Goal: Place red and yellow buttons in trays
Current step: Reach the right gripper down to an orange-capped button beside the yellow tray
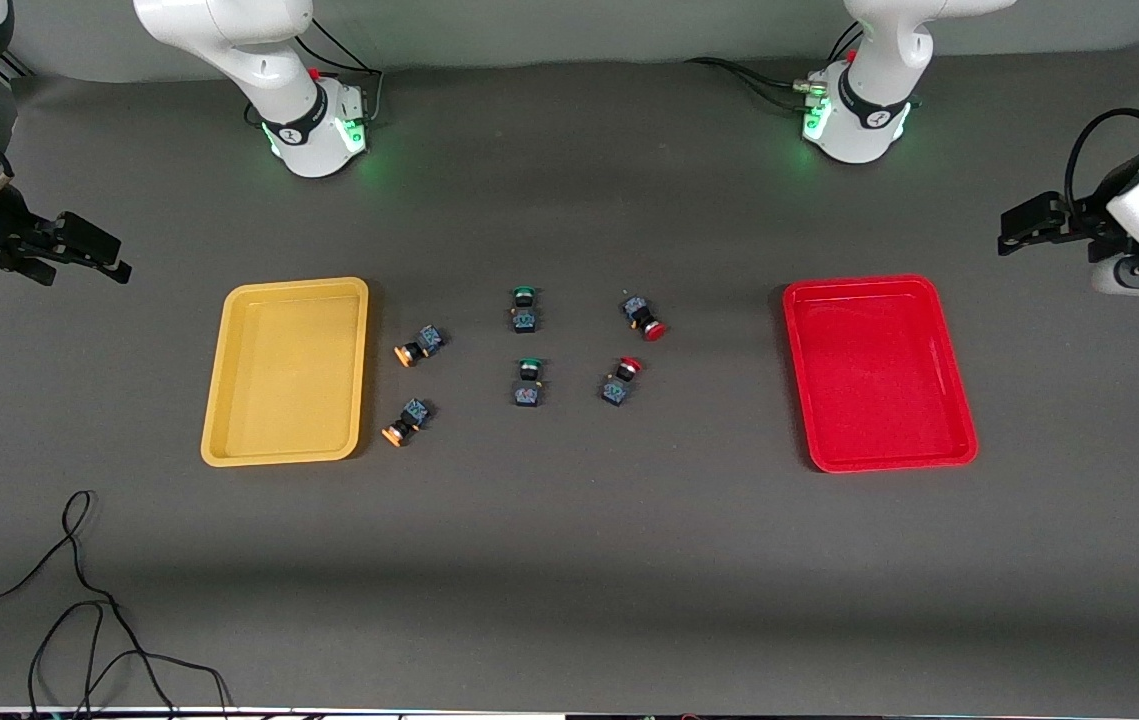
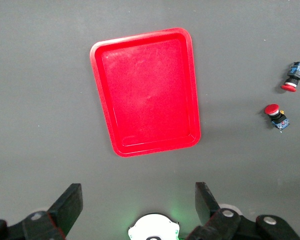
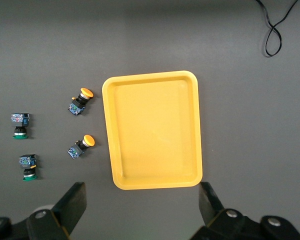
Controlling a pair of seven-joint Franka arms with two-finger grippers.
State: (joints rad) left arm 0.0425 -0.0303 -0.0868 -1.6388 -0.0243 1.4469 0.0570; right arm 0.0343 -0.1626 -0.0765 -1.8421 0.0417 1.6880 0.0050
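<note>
Front view: dark grey matte tabletop [image 1: 569,560], faintly banded by light, pale wall strip along the top edge. Loose black cable [image 1: 79,600] coiled near the front camera at the right arm's end. Yellow tray [image 1: 219,400] toward the right arm's end, red tray [image 1: 959,420] toward the left arm's end, both bare inside. Between them, six buttons lying on the tabletop: two yellow buttons [image 1: 417,346] [image 1: 405,422] just beside the yellow tray, two green buttons [image 1: 524,308] [image 1: 528,381] mid-table, two red buttons [image 1: 644,318] [image 1: 621,380] closer to the red tray yet apart from it. Right end effector [image 1: 79,248] waiting over the tabletop's edge past the yellow tray; left end effector [image 1: 1034,222] waiting likewise past the red tray.

Left wrist view: looking down on the red tray and both red buttons; fingers [image 2: 70,206] spread wide, holding nothing.

Right wrist view: looking down on the yellow tray, yellow and green buttons, cable loop in a corner; fingers [image 3: 74,202] spread wide, holding nothing.
</note>
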